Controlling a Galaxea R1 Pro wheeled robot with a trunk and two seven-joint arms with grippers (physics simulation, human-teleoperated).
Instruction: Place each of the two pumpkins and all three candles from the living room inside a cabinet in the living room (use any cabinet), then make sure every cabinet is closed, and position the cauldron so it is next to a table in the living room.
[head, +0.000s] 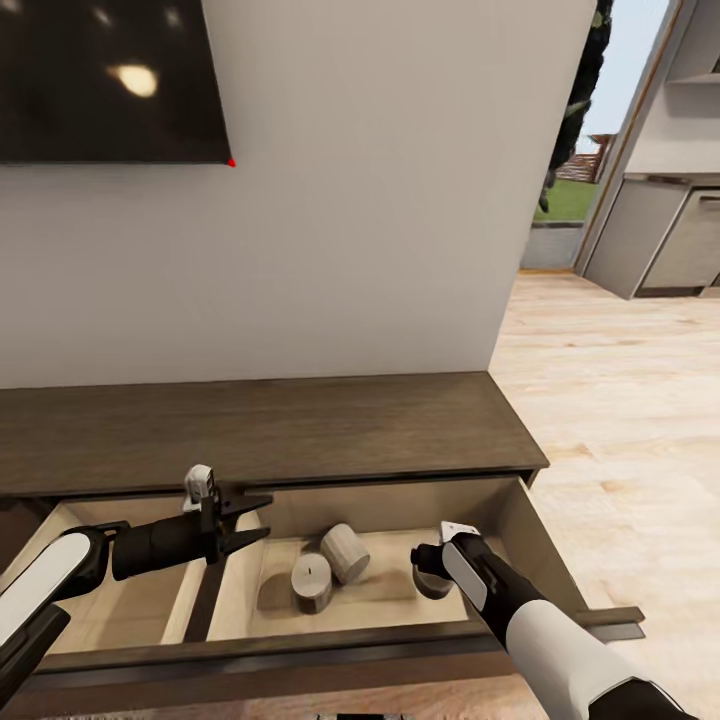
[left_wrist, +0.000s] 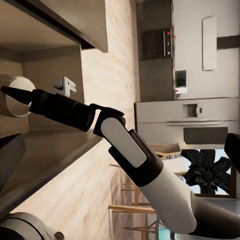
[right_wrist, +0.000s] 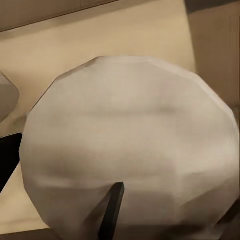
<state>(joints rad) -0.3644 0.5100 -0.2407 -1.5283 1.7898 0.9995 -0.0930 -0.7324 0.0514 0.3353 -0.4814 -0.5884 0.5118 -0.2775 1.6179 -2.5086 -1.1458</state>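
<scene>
A third candle (right_wrist: 130, 150) sat right against the right end effector (head: 432, 572), low inside the open drawer of the cabinet (head: 260, 425). In the right wrist view its pale, wicked end loomed very close to the camera, with dark finger edges at either side of it. From the head view the candle was largely hidden behind the wrist, so I could not tell whether the fingers were clamped on it or already loosened.

Just beside that end effector, toward the drawer's middle, were two more candles: an upright candle (head: 312, 582) with its wick showing and, touching it, a toppled candle (head: 346, 552) lying on its side on the pale wood floor of the same compartment. Further off, past a wooden divider, the left end effector (head: 255, 520) hovered over the neighbouring compartment with its fingers spread apart, gripping nothing.

As a judgement, the candle part of the job looked nearly finished: two candles rested in the drawer and the third was at or near its resting spot. No pumpkin or cauldron lay near either end effector, so those steps could not be judged. The drawer stood pulled out and remained to be pushed shut.
</scene>
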